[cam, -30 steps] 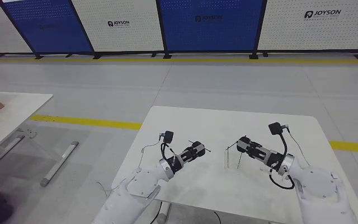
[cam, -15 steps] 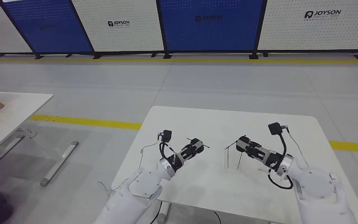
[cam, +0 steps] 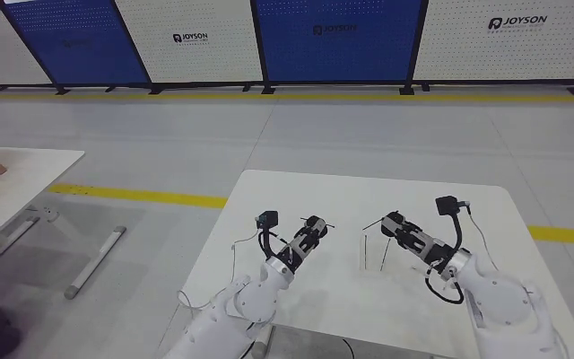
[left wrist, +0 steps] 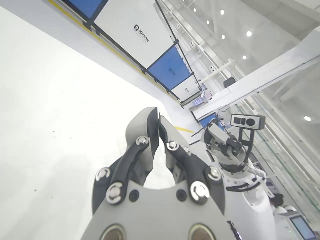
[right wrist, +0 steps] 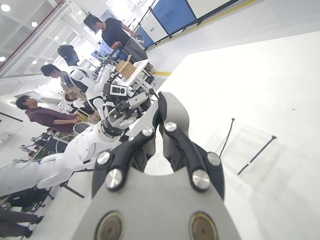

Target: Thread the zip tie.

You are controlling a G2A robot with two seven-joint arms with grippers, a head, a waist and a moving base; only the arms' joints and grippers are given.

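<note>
Zip tie strips, thin and black, sit in both grippers in the top view. We see the left gripper [cam: 315, 223] clamped on the left zip tie [cam: 328, 228], a short end poking out beside the fingertips. The right gripper [cam: 386, 222] is clamped on the right zip tie [cam: 370, 225], whose free end points toward the left gripper. The two tips are near each other but apart, above the white table [cam: 296, 193]. Near the right gripper, two spare zip ties [cam: 362, 254] stand at a clear plastic holder [cam: 373, 260].

In the left wrist view we find the left gripper's fingers [left wrist: 150, 126] pressed together, with a thin black edge pinched between them. Farther off, the right gripper faces it, the black strip jutting from its tip.

In the right wrist view the right gripper's fingers [right wrist: 172, 111] are likewise pressed together, and a thin black strip curls out at the tip. The left gripper sits just beyond it. Off to one side, the spare zip ties lie well apart from both grippers at the clear holder; we cannot tell whether they rest inside it or against it.
</note>
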